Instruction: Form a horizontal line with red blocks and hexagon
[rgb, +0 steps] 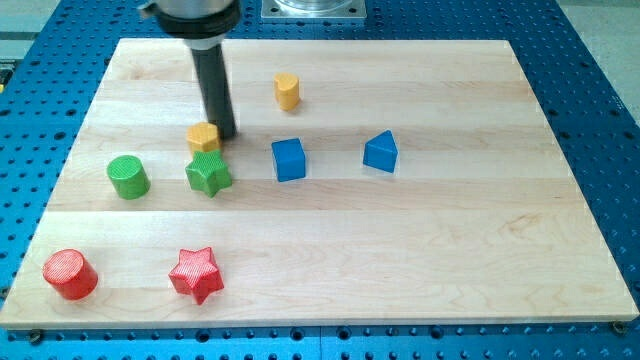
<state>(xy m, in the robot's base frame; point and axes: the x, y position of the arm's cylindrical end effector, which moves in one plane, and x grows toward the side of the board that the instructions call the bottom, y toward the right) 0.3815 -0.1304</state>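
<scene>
Red comes first: the red cylinder sits at the bottom-left corner of the wooden surface, and the red star lies to its right at about the same height, the two well apart. The orange hexagon is higher up, left of centre, touching or just above the green star, far above the red pair. My tip stands just beside the hexagon on its right, at most touching it; the dark rod rises from there toward the view's top, where the arm's metal end shows at the edge. No gripper is fitted, so nothing is grasped; the rod only meets blocks at its lower end. A green cylinder sits left of the green star, near it but apart. A second orange block, whose shape I cannot make out for certain, lies right of the rod and higher. Below it is a blue cube, and further right a blue triangular block.
</scene>
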